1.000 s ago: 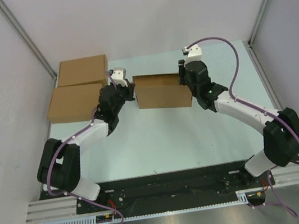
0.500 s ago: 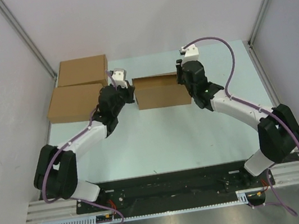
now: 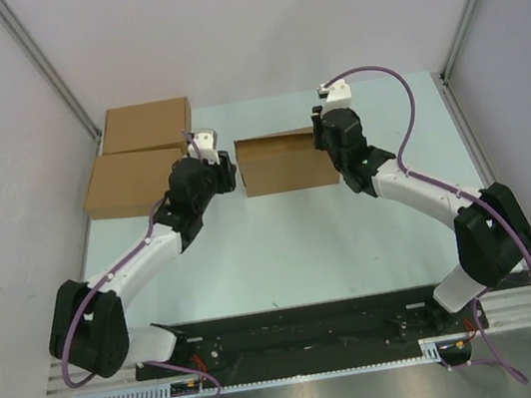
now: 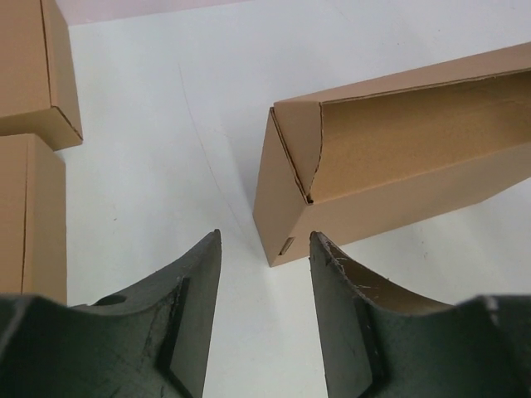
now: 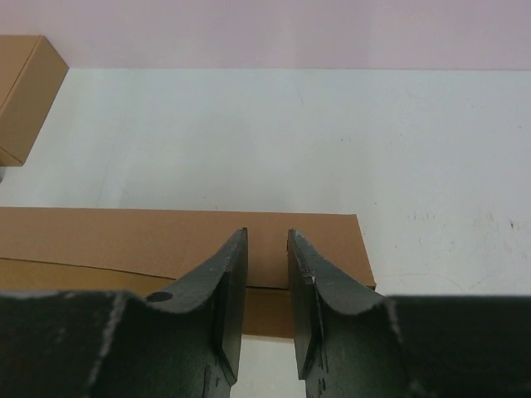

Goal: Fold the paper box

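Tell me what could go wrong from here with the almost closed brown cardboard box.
1. The brown cardboard mailer box is ajar at its left end, its curved side flap showing; the left gripper is open and apart from it, so it may spring open.
2. Only the right gripper is at the box; a push may slide it.
3. The left arm lies near two made-up brown boxes and may bump them.

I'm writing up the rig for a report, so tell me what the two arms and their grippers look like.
The left arm and right arm have white links joined by bulky black joints, with a purple cable looping loosely along each. A small white housing sits at each wrist. The left gripper and right gripper each have two dark, curved, tapering fingers with scuffed edges.
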You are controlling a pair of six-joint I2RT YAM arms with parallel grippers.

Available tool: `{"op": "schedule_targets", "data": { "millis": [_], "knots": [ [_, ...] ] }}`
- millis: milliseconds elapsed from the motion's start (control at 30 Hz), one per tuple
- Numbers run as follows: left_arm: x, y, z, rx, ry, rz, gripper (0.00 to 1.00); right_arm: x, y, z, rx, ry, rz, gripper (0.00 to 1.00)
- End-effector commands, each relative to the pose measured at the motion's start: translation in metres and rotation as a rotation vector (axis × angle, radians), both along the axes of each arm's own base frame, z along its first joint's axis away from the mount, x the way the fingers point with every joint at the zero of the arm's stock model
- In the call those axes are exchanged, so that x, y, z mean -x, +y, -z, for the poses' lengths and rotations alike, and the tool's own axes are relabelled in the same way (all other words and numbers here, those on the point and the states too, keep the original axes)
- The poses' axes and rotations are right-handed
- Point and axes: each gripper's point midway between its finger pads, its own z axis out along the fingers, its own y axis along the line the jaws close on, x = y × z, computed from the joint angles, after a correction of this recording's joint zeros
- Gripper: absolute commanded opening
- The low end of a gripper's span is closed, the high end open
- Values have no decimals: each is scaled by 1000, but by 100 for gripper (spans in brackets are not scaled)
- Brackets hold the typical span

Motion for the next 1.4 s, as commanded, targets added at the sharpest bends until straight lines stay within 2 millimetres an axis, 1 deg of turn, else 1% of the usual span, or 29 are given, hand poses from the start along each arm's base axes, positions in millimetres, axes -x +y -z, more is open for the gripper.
{"op": "schedule_targets", "data": {
  "millis": [0, 100, 167, 233, 267, 333, 367, 433, 500, 567, 633, 667, 700, 733, 767, 833, 900, 933, 967, 1000, 1033, 1067, 1100, 1133, 1167, 1233, 1367],
  "knots": [
    [-2, 16, -23, 60, -33, -107, 52, 2, 2, 28, 40, 79, -8, 30],
    [-7, 29, -36, 98, -62, -185, 53, 1, 1, 29, 42, 81, -7, 30],
    [-13, 31, -50, 135, -96, -215, 53, 2, 1, 31, 42, 86, -2, 30],
    [-21, 33, -55, 158, -93, -254, 52, 1, 2, 29, 40, 79, -8, 30],
    [-30, 28, -63, 169, -96, -254, 51, 1, 2, 29, 39, 78, -8, 30],
    [-37, 21, -65, 178, -75, -245, 50, 1, 2, 26, 38, 70, -10, 30],
    [-45, 16, -69, 190, -75, -238, 50, 1, 2, 25, 41, 67, -13, 30],
    [-52, 10, -69, 201, -68, -232, 49, 2, 2, 22, 40, 61, -15, 30],
    [-58, 5, -79, 220, -83, -221, 49, 2, 2, 21, 43, 62, -16, 30],
    [-62, -3, -82, 239, -81, -190, 48, 2, 1, 21, 44, 62, -16, 30],
    [-65, -10, -79, 251, -75, -161, 44, 2, 1, 20, 44, 59, -18, 30],
    [-66, -11, -78, 263, -68, -153, 37, 2, 1, 20, 43, 58, -18, 30],
    [-68, -12, -77, 273, -67, -150, 31, 3, 2, 20, 44, 59, -21, 30],
    [-68, -12, -70, 280, -53, -149, 26, 2, 2, 20, 44, 59, -20, 29],
    [-68, -12, -67, 313, -38, -137, 19, 3, 2, 19, 43, 56, -22, 29],
    [-67, -12, -66, 363, -28, -119, 16, 2, 2, 20, 45, 58, -22, 29],
    [-68, -8, -66, 434, 5, -119, 18, 3, 3, 20, 47, 57, -24, 29],
    [-68, -6, -65, 456, 14, -118, 21, 3, 2, 20, 47, 58, -24, 30],
    [-71, 0, -68, 501, 17, -137, 28, 3, 2, 20, 49, 57, -23, 29],
    [-67, -4, -71, 527, 32, -96, 32, 2, 2, 20, 49, 57, -23, 30],
    [-67, -5, -73, 556, 44, -88, 37, 2, 2, 20, 49, 57, -23, 30],
    [-68, -3, -75, 570, 51, -80, 44, 2, 2, 19, 46, 55, -21, 30],
    [-66, -8, -75, 579, 68, -50, 46, 2, 2, 19, 47, 54, -21, 30],
    [-65, -11, -82, 586, 66, -33, 48, 2, 2, 19, 48, 54, -20, 30],
    [-65, -12, -79, 583, 85, -24, 51, 2, 2, 18, 47, 53, -20, 30],
    [-63, -20, -81, 586, 103, 19, 53, 2, 2, 18, 46, 52, -21, 30],
    [-58, -28, -76, 588, 134, 72, 55, 3, 2, 17, 48, 51, -20, 31]
  ]
}}
